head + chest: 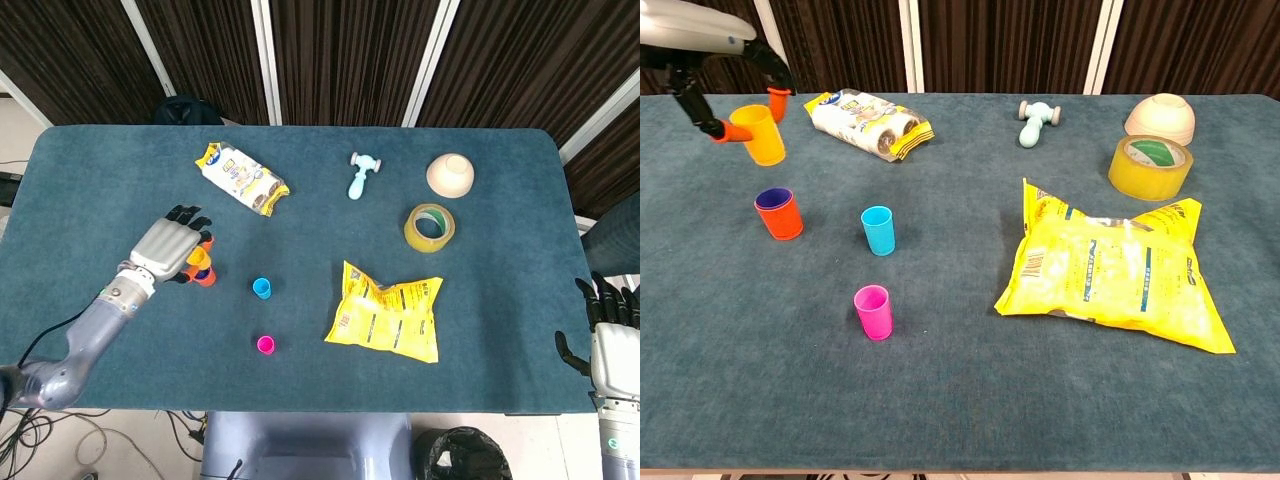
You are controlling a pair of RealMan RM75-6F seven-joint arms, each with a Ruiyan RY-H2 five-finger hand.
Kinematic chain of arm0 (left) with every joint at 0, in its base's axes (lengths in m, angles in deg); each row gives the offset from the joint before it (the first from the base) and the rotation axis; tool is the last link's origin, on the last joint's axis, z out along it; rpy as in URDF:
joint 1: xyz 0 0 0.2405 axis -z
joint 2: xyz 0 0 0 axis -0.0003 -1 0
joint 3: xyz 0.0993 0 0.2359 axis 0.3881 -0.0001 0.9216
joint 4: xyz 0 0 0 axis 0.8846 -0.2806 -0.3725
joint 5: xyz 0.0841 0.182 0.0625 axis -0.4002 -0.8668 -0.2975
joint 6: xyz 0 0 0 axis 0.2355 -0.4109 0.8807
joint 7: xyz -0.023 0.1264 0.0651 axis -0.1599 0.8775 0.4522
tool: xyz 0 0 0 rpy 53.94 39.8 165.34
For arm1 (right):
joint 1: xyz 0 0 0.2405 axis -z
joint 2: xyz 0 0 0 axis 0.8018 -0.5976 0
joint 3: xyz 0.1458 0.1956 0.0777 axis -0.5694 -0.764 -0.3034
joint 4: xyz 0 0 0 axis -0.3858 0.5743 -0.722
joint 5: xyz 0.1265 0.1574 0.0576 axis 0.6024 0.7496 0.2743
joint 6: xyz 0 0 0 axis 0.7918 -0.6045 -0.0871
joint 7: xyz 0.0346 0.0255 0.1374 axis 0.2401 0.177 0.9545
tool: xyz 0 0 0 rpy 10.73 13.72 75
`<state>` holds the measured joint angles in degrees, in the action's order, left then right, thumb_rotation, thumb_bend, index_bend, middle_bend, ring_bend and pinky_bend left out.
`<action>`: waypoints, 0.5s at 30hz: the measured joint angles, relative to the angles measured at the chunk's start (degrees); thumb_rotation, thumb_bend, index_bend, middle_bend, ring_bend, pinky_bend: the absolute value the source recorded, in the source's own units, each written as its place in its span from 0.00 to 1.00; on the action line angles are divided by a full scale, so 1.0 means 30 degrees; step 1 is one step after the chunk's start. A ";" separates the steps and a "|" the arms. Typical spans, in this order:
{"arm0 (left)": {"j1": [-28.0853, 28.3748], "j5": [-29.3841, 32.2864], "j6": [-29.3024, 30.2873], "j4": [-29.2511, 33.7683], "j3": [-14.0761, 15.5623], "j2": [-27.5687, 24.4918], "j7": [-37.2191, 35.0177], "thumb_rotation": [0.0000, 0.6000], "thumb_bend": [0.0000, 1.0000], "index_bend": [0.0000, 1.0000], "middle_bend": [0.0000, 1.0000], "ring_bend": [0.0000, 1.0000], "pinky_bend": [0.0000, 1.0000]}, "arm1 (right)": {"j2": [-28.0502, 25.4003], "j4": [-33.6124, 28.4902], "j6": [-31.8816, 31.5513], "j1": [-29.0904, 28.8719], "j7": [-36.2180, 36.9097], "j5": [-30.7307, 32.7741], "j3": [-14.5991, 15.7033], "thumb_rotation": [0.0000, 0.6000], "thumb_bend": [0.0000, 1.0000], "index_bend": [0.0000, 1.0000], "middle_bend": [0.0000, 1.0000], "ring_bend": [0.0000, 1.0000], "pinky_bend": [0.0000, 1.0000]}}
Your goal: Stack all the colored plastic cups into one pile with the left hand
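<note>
Yellow cup (763, 135) — held off the cloth by the left hand (165, 248), pinched between orange-tipped fingers (738, 133), upper left of the chest view. It hangs upright, directly above the red cup (780, 213), not touching it. The red cup shows a purple inner rim; whether another cup is nested inside, I cannot tell. In the head view the yellow cup shows mostly uncovered beside the hand, with the red cup peeking out just below and right of the fingertips.

Blue cup (878, 230) stands upright to the right of the red cup, well apart. Pink cup (873, 311) stands upright below the blue one, toward the near edge. Open cloth lies between all three standing cups and around them — wide bare room left of the red cup to the table (90, 180) edge.

Snack pack (241, 178) lies up and right of the hand, near but clear of it. Yellow bag (387, 312) lies flat at centre right, well apart from the cups. Toy hammer (361, 173), bowl (450, 174) and tape roll (430, 227) sit along the upper right.

Right hand (607, 340) at the lower right frame edge, past the table's corner, fingers spread, holding nothing.
</note>
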<state>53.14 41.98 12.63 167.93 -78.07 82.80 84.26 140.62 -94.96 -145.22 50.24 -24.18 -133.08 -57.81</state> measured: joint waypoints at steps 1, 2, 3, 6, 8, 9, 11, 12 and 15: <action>-0.0151 -0.0191 0.0023 0.0010 0.0135 -0.0066 -0.0110 1.00 0.36 0.47 0.17 0.00 0.08 | 0.0003 0.0011 0.0006 -0.0003 -0.0022 0.0000 0.0003 1.00 0.42 0.12 0.05 0.10 0.04; -0.0259 -0.0352 0.0040 -0.0036 0.0248 -0.0086 -0.0189 1.00 0.36 0.47 0.17 0.00 0.08 | 0.0006 0.0014 0.0000 0.0001 -0.0032 -0.0003 0.0007 1.00 0.42 0.12 0.05 0.10 0.04; -0.0334 -0.0495 0.0051 -0.0170 0.0334 -0.0062 -0.0256 1.00 0.36 0.47 0.17 0.00 0.08 | 0.0008 0.0015 -0.0020 0.0007 -0.0035 -0.0008 0.0006 1.00 0.42 0.12 0.05 0.10 0.04; -0.0499 -0.0820 -0.0031 -0.0656 0.0499 0.0198 -0.0590 1.00 0.36 0.47 0.17 0.00 0.08 | 0.0018 0.0031 -0.0083 0.0024 -0.0018 0.0012 -0.0039 1.00 0.42 0.12 0.05 0.10 0.04; -0.0569 -0.1029 -0.0102 -0.0960 0.0555 0.0420 -0.0781 1.00 0.36 0.47 0.17 0.00 0.08 | 0.0027 0.0050 -0.0113 0.0030 -0.0005 0.0057 -0.0082 1.00 0.42 0.12 0.05 0.10 0.04; -0.0608 -0.1175 -0.0119 -0.1194 0.0576 0.0589 -0.0883 1.00 0.36 0.47 0.17 0.00 0.08 | 0.0031 0.0057 -0.0121 0.0031 0.0000 0.0067 -0.0090 1.00 0.42 0.12 0.05 0.10 0.04; -0.0670 -0.1357 -0.0100 -0.1591 0.0577 0.0906 -0.1060 1.00 0.36 0.48 0.17 0.00 0.08 | 0.0055 0.0086 -0.0078 0.0023 -0.0004 0.0072 -0.0079 1.00 0.42 0.12 0.05 0.10 0.04; -0.0712 -0.1460 -0.0062 -0.1879 0.0563 0.1150 -0.1182 1.00 0.36 0.48 0.17 0.00 0.08 | 0.0063 0.0097 -0.0068 0.0019 -0.0004 0.0064 -0.0071 1.00 0.42 0.12 0.05 0.10 0.04; -0.0792 -0.1686 -0.0013 -0.2545 0.0549 0.1759 -0.1434 1.00 0.36 0.47 0.17 0.00 0.08 | 0.0081 0.0117 -0.0047 0.0008 0.0007 0.0062 -0.0071 1.00 0.42 0.12 0.05 0.10 0.04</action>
<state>50.76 36.92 12.59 160.29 -76.42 88.08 79.96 140.87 -94.61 -145.36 50.26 -24.16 -132.90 -58.02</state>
